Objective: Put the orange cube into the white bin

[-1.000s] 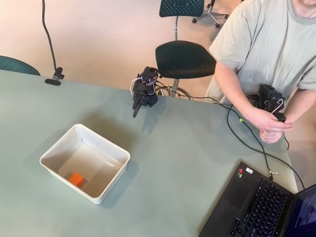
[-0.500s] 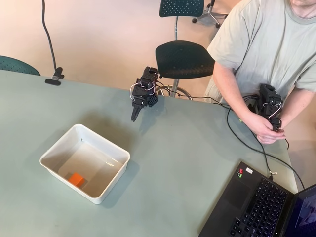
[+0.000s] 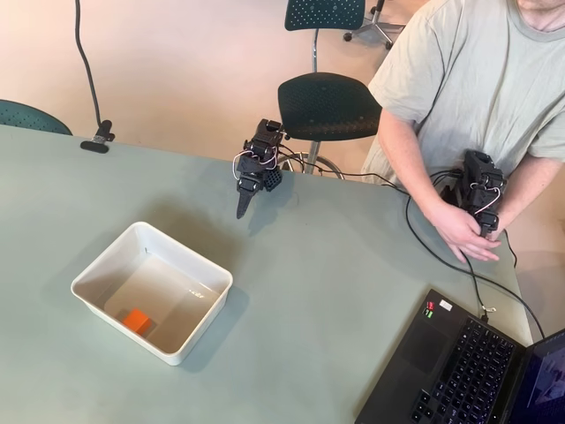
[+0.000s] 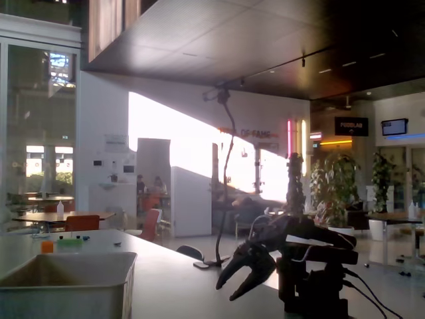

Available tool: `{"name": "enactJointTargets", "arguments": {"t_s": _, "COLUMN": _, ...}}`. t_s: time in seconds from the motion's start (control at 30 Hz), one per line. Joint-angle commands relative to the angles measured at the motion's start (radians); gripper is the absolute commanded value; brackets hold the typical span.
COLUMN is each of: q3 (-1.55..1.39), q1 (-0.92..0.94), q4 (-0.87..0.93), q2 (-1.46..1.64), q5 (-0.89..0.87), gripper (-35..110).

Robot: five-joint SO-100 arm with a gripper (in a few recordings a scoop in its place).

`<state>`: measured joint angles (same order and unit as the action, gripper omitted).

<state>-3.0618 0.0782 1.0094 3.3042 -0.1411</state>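
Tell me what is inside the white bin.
In the overhead view, the white bin holds the orange cube, lying on its floor near the lower wall. The floor around it is bare. In the fixed view, the bin's near wall hides the inside.

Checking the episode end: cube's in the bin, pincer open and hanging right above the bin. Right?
Not quite. The cube is in the bin, and the fixed view shows the pincer open, but it is not above the bin. The overhead view puts it off to the upper right, over bare table near the arm's base.
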Motion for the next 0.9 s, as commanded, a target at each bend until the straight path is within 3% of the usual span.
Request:
{"name": "enactJointTargets", "arguments": {"t_s": 0.0, "q3": 0.003, "q1": -0.005, "q4": 0.054, "q2": 0.012, "q5": -0.003, "gripper": 21}}
{"name": "enactJointTargets", "arguments": {"t_s": 0.87, "q3": -0.048, "q1": 0.002, "q4": 0.12, "q2": 0.015, "q5": -0.003, "gripper": 21}}
